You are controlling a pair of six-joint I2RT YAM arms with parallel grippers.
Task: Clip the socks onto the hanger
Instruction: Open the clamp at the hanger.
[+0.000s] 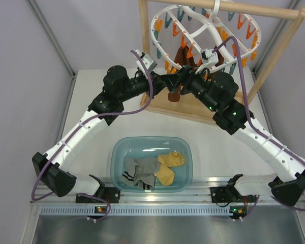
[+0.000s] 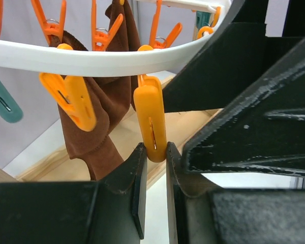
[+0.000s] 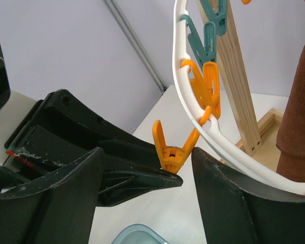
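The small soft socks (image 1: 142, 174), mustard-yellow ones and grey ones with striped cuffs, lie heaped in the translucent teal plastic basin (image 1: 152, 138) at the near side of the table, well away from the action. None of them is up at the white plastic oval ring hanger (image 2: 91, 62) yet. Up there, one orange plastic clip (image 2: 150, 117) dangles from the ring just beside a long dark brown sock (image 2: 112, 109) that is already pegged. The left gripper (image 2: 153, 152) has its black fingers pinched tight on that clip's lower end, and that's a solid hold. From here I cannot tell whether the squeeze has parted the clip's mouth. The right gripper (image 3: 146, 152) hangs close by with its jaws wide apart around the same clip, touching nothing and carrying nothing. So, as I read it, the clip is being readied but there is no sock to feed it. The right arm would best drop to the basin and take a single sock by its cuff. It should then bring that edge up square into the clip's mouth, clear of the brown sock. The left should hold its pinch steady so the ring doesn't swing, and let go only once fabric sits deep between the clip's tips.
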